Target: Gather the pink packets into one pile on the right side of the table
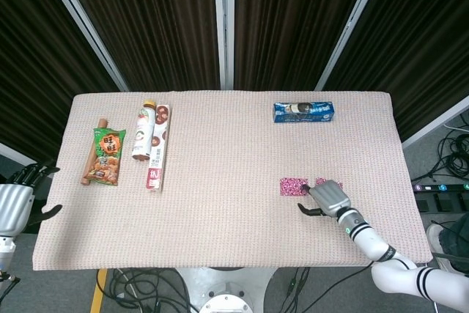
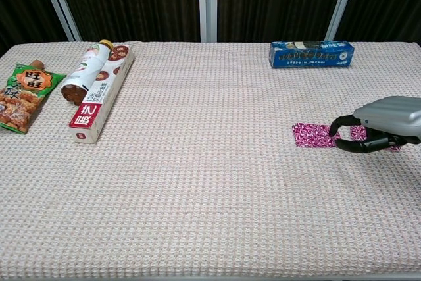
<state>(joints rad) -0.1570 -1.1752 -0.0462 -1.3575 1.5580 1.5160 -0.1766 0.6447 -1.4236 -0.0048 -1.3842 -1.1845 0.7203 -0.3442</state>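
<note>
Two pink patterned packets lie flat on the right half of the table. The left packet [image 1: 293, 186] [image 2: 313, 134] is mostly in view. My right hand [image 1: 327, 197] [image 2: 383, 122] arches over the right packet [image 1: 321, 181] [image 2: 358, 133] and hides most of it. Its curved fingers [image 2: 338, 127] reach the left packet's right edge, and nothing is gripped between them. My left hand [image 1: 15, 203] hangs off the table's left edge with its fingers spread, holding nothing; the chest view does not show it.
A blue biscuit box [image 1: 304, 112] [image 2: 311, 54] lies at the back right. At the left are a snack bag [image 1: 107, 155] [image 2: 23, 95], a bottle [image 1: 143, 132] [image 2: 86, 72] and a long carton [image 1: 158, 147] [image 2: 102, 94]. The table's right edge [image 1: 407, 174] is some way from the right hand.
</note>
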